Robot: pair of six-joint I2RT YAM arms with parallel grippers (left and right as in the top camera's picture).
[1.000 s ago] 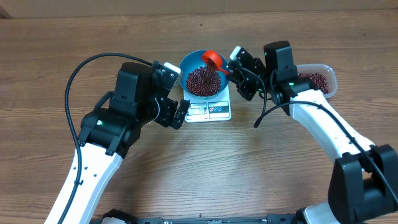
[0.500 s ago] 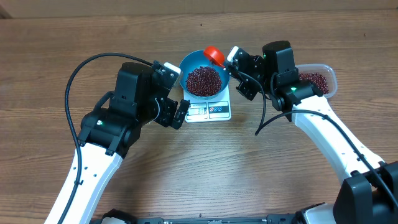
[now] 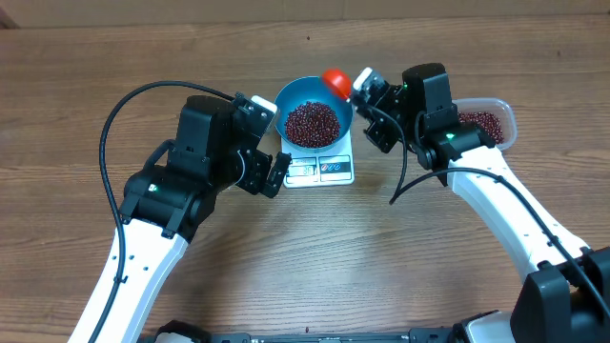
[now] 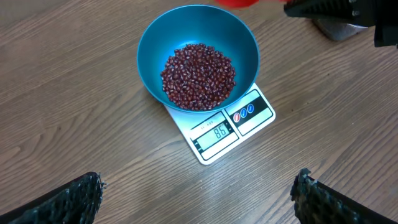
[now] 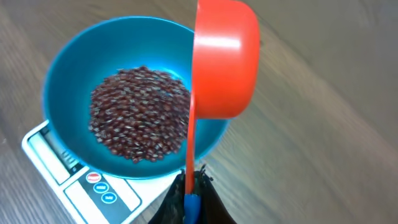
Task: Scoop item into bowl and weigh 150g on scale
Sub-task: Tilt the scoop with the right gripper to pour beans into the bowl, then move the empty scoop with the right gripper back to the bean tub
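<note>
A light blue bowl (image 3: 292,98) (image 4: 155,37) (image 5: 68,56) stands on the white scale (image 3: 320,170) (image 4: 247,118) (image 5: 50,155) and holds a heap of dark red beans (image 3: 312,123) (image 4: 198,74) (image 5: 138,112). My right gripper (image 3: 360,89) (image 5: 189,186) is shut on the thin handle of an orange-red scoop (image 3: 335,80) (image 5: 224,62) (image 4: 239,2), whose cup hangs over the bowl's far right rim, its underside toward the wrist camera. To the bowl's left my left gripper (image 3: 276,171) (image 4: 198,193) stands open over bare wood, its fingers (image 4: 74,196) wide apart with nothing between them.
A clear plastic tub (image 3: 503,112) with more beans (image 3: 482,124) sits at the right, behind my right arm. My left arm's black cable (image 3: 124,105) loops over the wood on the left.
The scoop has lifted slightly and moved a little to the right, still over the bowl's rim. The left arm has not moved.
</note>
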